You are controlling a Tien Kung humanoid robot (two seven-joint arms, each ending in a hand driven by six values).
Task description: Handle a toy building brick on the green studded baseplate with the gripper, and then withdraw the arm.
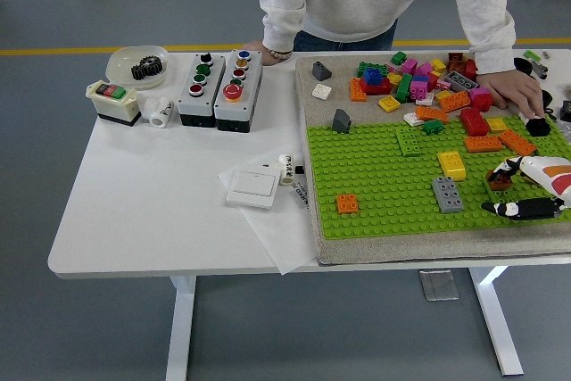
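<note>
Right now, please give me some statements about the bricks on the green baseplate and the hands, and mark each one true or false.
1. The right hand is at the brown brick near the right edge of the green baseplate. True.
2. The yellow brick lies off the baseplate, on the white table. False: it sits on the baseplate.
3. The grey brick is between the orange brick and the brown brick. True.
4. The robot's left hand is pressing the orange brick. False: no left hand is in view.
5. A person's hand rests beside the pile of loose bricks. True.
</note>
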